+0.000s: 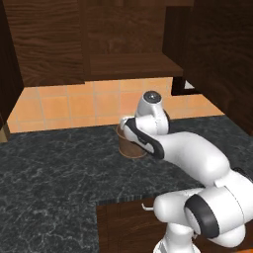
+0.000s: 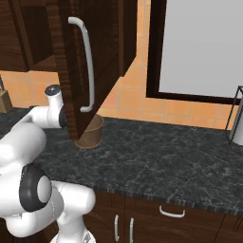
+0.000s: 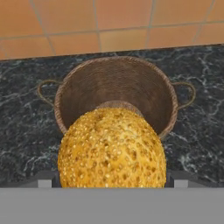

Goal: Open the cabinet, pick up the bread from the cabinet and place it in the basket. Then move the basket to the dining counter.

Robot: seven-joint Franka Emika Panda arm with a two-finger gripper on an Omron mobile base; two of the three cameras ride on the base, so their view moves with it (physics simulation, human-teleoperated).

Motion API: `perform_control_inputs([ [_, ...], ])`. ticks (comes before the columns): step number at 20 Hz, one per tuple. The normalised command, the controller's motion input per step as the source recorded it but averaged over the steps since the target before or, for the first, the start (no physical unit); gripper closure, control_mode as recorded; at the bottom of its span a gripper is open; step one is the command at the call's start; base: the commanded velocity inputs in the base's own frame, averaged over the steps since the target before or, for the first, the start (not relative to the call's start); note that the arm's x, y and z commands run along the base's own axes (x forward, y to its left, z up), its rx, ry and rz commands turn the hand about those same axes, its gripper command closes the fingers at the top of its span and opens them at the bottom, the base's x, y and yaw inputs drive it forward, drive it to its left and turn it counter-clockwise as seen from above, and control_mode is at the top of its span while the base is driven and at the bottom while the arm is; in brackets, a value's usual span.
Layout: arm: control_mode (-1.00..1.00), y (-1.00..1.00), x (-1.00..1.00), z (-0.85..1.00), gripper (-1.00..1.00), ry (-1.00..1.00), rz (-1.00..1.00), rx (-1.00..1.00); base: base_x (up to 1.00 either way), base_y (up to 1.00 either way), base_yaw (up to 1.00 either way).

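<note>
We see the woven brown basket point(image 3: 117, 94), round and tapered, mouth up, wire loop handles at 9 and 3 o'clock, standing on black speckled granite counter point(image 3: 26, 131). Seeded golden bread point(image 3: 112, 151), round with no clear long axis, sits between our wide-spread gripper point(image 3: 112, 179) jaws, at the basket's 6 o'clock rim. Cabinet point(image 2: 102, 57) door open.

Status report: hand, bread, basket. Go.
Hand closed on bread, jaws wide around it. Bread over near rim of basket, not yet in. Basket upright on black counter. Nothing in the way.
</note>
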Motion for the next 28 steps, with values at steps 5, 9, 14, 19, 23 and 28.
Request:
perform_control_inputs([
  [5,-1.0,0.0,0.28,-0.28,1.0,0.04,0.0,0.0,0.0,0.0,0.0],
  [9,-1.0,0.0,0.16,-0.18,1.0,-0.01,0.0,0.0,0.0,0.0,0.0],
  [14,-1.0,-0.02,0.42,-0.25,1.0,0.01,0.0,0.0,0.0,0.0,0.0],
  [19,-1.0,-0.05,0.39,-0.18,1.0,0.0,0.0,0.0,0.0,0.0,0.0],
  [23,-1.0,0.0,0.32,-0.19,1.0,0.0,0.0,-0.01,0.0,0.0,0.0],
  [28,-1.0,0.0,0.26,-0.28,1.0,0.0,0.0,-0.02,0.0,0.0,0.0],
])
